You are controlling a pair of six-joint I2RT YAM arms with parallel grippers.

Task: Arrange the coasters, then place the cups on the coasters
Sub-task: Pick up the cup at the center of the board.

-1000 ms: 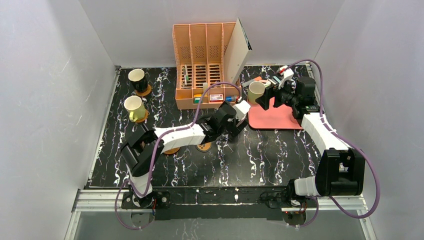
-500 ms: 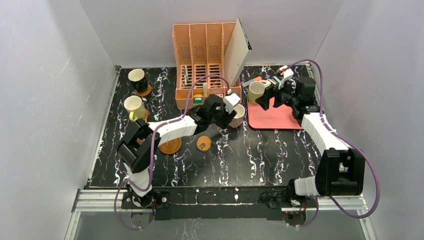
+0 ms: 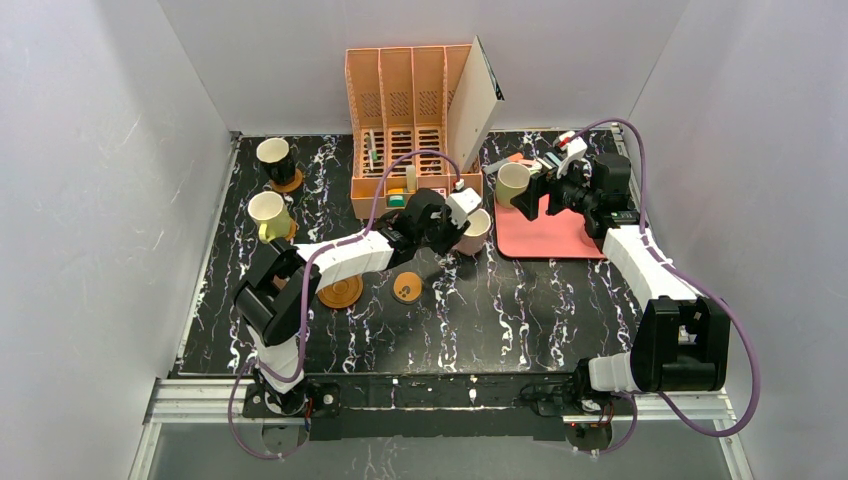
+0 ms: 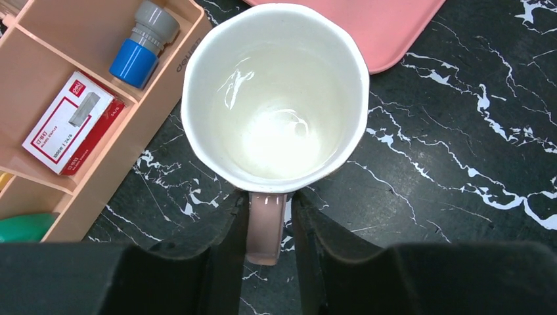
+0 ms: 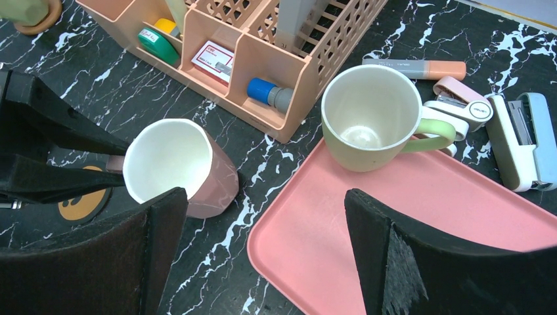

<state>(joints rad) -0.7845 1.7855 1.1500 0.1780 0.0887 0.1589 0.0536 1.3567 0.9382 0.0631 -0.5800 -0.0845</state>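
Observation:
The pink cup [image 3: 477, 230] stands on the black table just left of the pink tray [image 3: 545, 238]. My left gripper [image 4: 269, 200] is shut on its handle [image 4: 266, 226], one finger on each side, the cream inside [image 4: 276, 98] facing up. My right gripper [image 5: 263, 197] hangs open over the tray's near left corner. The olive green cup [image 5: 371, 118] stands on the tray ahead of it. A ringed wooden coaster [image 3: 341, 292] and an orange coaster with dark marks [image 3: 407, 287] lie bare. The black cup [image 3: 274, 157] and yellow cup [image 3: 268, 215] sit on coasters at the far left.
A peach desk organiser [image 3: 410, 130] stands at the back centre, its front trays [image 4: 72, 118] right beside the pink cup. Staplers [image 5: 525, 138] and a highlighter [image 5: 414, 67] lie behind the tray. White walls close in both sides.
My left arm shifted slightly left and back by the pink cup, and its jaws narrowed around the handle. The right arm stayed still.

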